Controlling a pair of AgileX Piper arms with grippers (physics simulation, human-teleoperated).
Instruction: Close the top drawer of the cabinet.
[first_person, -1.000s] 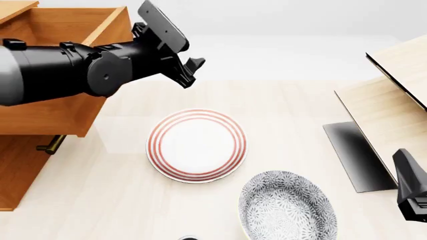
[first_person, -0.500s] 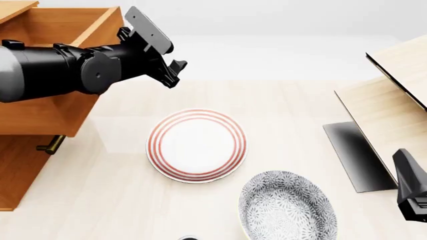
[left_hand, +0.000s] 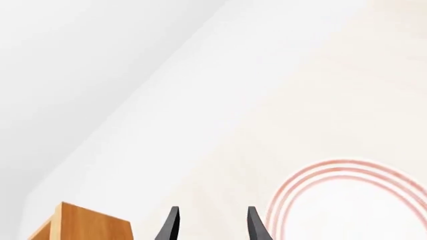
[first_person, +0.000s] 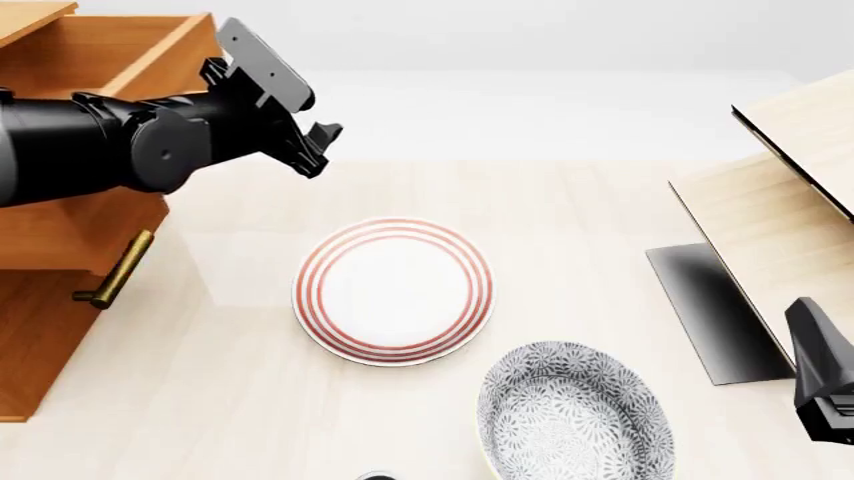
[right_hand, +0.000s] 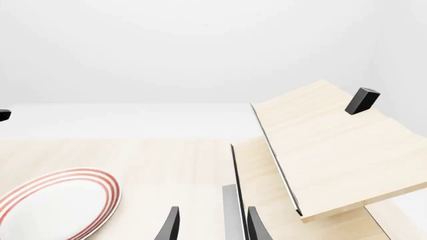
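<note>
1. The cabinet (first_person: 40, 340) is filling the front view's left edge, standing on the pale table (first_person: 587, 200).
2. The top drawer (first_person: 94, 60) is sticking out toward the table's middle, open, with the lower drawer's brass handle (first_person: 118, 268) showing below its front.
3. Your left arm is lying across the drawer's front; whether it is touching the wood, you cannot tell.
4. The red-ringed plate (first_person: 394, 290) is sitting mid-table, the patterned grey bowl (first_person: 574, 415) just nearer you.
5. Your left gripper (first_person: 314, 150) is holding nothing, fingers parted a narrow gap, beyond the drawer's corner.
6. Your right gripper (right_hand: 212, 225) is likewise slightly parted and empty, beside the pale furniture (right_hand: 320, 150).
</note>
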